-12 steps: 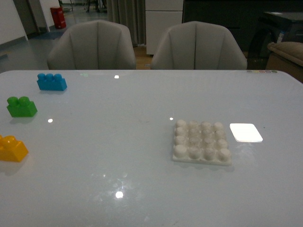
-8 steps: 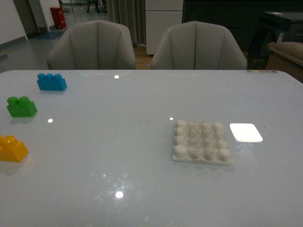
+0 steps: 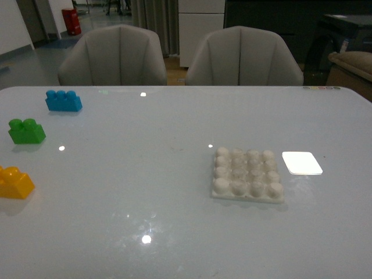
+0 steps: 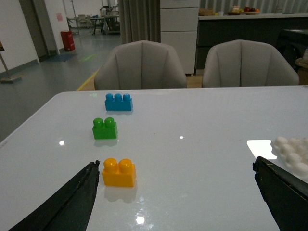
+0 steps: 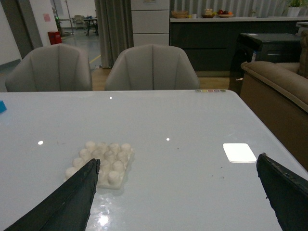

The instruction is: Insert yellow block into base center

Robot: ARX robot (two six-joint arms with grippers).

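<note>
Near left gripper (image 4: 174, 166), spread like right gripper (image 5: 176, 161): yellow block (image 4: 118, 172), likely light, rigid, slick; I'd pinch flat sides.

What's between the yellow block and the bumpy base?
Nothing: in the front view only bare table lies between the yellow block and the base.

No visible change at all.
</note>
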